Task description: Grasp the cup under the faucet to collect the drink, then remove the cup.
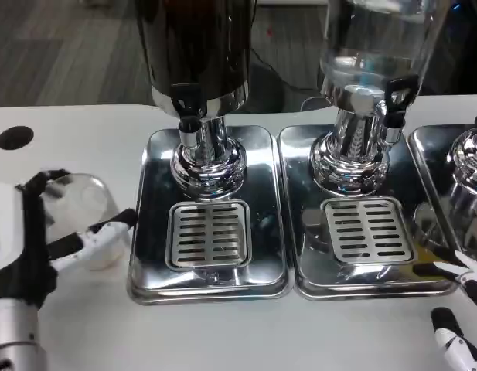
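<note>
A clear plastic cup (pixel 90 212) is held up over the white table left of the left dispenser's tray, and my left hand (pixel 45 239) wraps its fingers around it. The dark drink dispenser (pixel 195 46) rises at the back with its black faucet (pixel 188 104) above a slotted drip grate (pixel 209 234). Nothing sits on that grate. My right hand (pixel 462 309) shows at the lower right corner, fingers apart and holding nothing, just off the second tray's front corner.
A second dispenser with a clear tank (pixel 377 39) stands on its own steel tray (pixel 362 282) to the right, and a third tray edge (pixel 454 154) sits at far right. A black round hole (pixel 15 137) marks the table at left.
</note>
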Controlling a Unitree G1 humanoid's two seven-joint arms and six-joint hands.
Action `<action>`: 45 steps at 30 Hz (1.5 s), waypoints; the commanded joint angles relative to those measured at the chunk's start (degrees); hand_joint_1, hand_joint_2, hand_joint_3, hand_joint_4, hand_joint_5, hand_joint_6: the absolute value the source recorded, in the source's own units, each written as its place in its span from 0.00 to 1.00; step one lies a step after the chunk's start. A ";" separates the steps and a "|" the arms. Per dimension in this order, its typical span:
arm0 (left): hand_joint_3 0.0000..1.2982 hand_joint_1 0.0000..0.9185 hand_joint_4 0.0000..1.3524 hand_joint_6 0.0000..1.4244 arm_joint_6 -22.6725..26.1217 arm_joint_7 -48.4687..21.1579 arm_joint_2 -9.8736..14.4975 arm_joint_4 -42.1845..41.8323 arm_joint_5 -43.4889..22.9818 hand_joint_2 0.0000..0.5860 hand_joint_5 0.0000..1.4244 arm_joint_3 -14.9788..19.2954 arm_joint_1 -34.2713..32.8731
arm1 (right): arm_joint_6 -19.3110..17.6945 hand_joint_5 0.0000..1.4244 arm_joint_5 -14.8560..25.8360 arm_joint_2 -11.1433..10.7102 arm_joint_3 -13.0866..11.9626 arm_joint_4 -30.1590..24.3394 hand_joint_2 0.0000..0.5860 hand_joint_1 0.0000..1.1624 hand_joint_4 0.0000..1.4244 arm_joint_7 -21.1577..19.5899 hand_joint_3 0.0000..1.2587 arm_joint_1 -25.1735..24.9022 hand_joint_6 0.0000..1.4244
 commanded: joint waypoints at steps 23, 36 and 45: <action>0.41 0.46 0.40 0.39 0.81 0.02 -6.13 10.38 3.52 0.16 0.55 -11.38 -12.82 | -4.20 0.07 2.22 -0.87 -1.27 3.26 0.77 0.32 0.08 0.32 0.24 1.42 0.00; 0.41 0.43 0.39 0.39 1.67 0.70 -7.25 14.41 3.86 0.15 0.54 -12.76 -17.13 | -4.76 0.07 3.24 -1.57 -1.58 5.34 0.77 0.32 0.08 0.54 0.24 0.67 0.00; 0.31 0.22 0.28 0.35 1.29 0.77 -6.92 15.42 2.96 0.05 0.47 -12.53 -17.74 | -3.99 0.07 2.68 -1.30 -0.81 5.44 0.77 0.32 0.08 0.83 0.25 -0.54 0.00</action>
